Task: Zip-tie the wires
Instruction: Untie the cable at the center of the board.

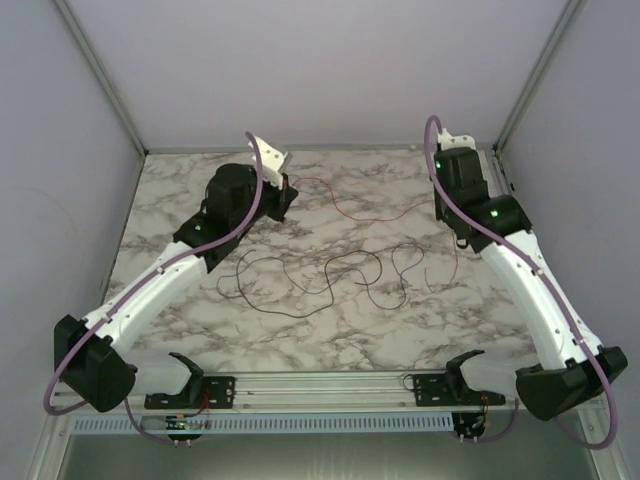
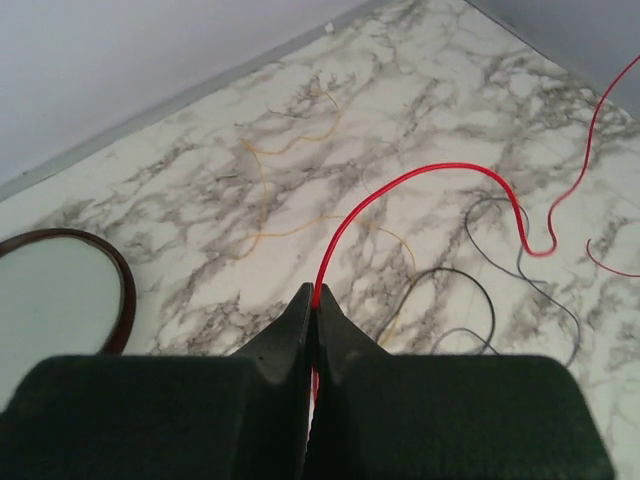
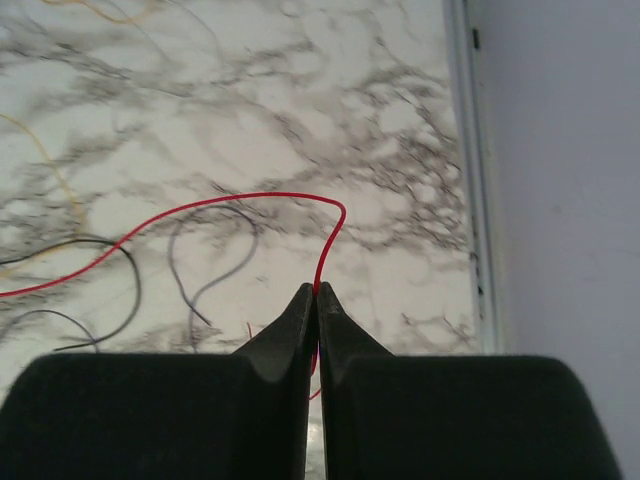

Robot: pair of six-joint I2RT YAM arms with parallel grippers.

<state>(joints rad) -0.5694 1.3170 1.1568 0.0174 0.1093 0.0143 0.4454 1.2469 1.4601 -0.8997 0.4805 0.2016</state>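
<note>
Soft, diffuse light fills every view, leaving faint shadows on the marble bench [image 1: 300, 342]. The overhead view is hazy, the wires [image 1: 330, 272] thin yet legible.

Both arms stretch forward and slant inward, the left gripper [image 2: 313, 292] and right gripper [image 3: 317, 290] each pinched shut on the red wire [image 2: 430, 168].

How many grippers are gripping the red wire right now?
2. The left gripper pinches the red wire at far left; the right gripper pinches it at far right.
</note>
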